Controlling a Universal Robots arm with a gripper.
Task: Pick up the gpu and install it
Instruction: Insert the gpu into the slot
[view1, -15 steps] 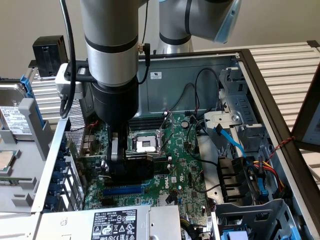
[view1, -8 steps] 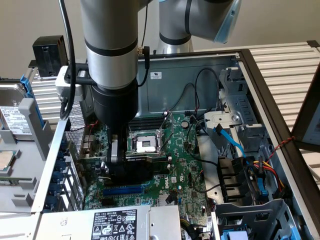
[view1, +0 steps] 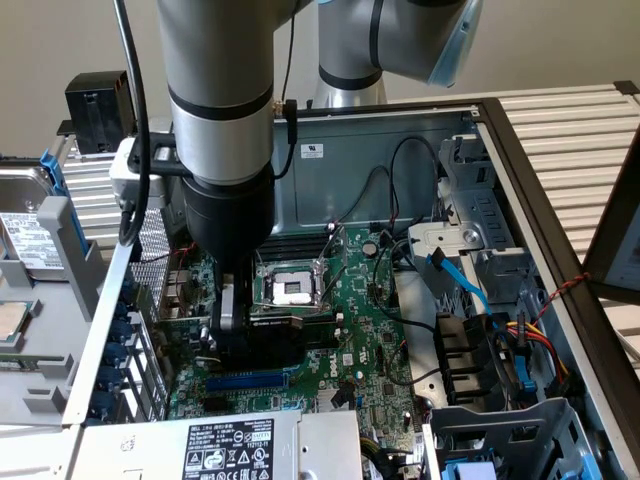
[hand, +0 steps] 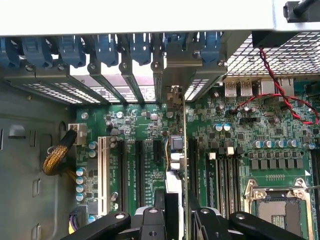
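Observation:
In the exterior view my gripper (view1: 232, 322) reaches down into the open computer case and is shut on the gpu (view1: 265, 345), a dark block held low over the large green motherboard (view1: 350, 330). From the wrist view the gpu (hand: 175, 165) appears edge-on as a thin card running out from between my black fingers (hand: 150, 220). Its silver bracket (hand: 173, 95) sits close to the rear slot openings (hand: 150, 90). The card stands upright above the expansion slots (hand: 142, 160). Whether its edge is seated in a slot is hidden.
The CPU socket (view1: 290, 288) lies just beyond the card. A blue slot (view1: 245, 381) and the power supply (view1: 240, 445) sit in front. Blue clips (hand: 105, 50) line the rear brackets. Loose cables (view1: 400, 200) and a drive cage (view1: 470, 240) fill the exterior view's right.

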